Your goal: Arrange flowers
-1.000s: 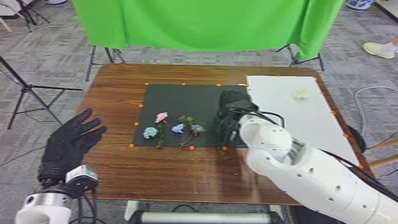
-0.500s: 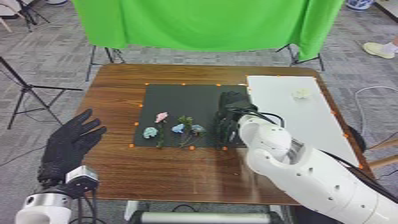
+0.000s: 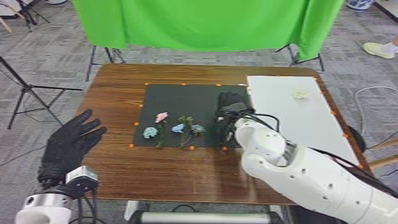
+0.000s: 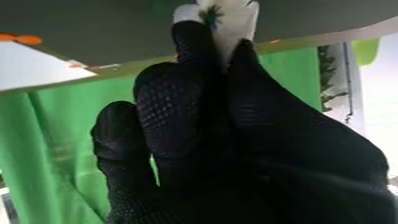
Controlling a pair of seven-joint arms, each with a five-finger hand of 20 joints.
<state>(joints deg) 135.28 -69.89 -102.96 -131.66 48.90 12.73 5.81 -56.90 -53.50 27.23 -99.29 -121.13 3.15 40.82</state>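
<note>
While my left hand [image 3: 69, 142] hangs by the worktop's [image 3: 124, 170] left edge, its fingers loose and spread, here's my right hand [image 3: 234, 107] over the right side of the black mat [image 3: 178, 100], close to the white sheet [image 3: 284, 110]! From the right wrist view, that right hand [image 4: 222, 185] has a pale piece [image 4: 233, 25] with a dark green tuft pinched between a finger and the thumb; a flower, by the look of it (I can't be certain from my seat over here). Down on the mat, toward its near left corner, lies the light blue flower [image 3: 150, 132], with the pink flower [image 3: 161, 117] just beyond it, a little to the right. Next along the near edge comes the blue flower [image 3: 178, 128], and right beside it the grey-blue flower [image 3: 197, 128]. And out toward the worktop's far right corner, there's the white flower [image 3: 301, 93], lying on the sheet!
</note>
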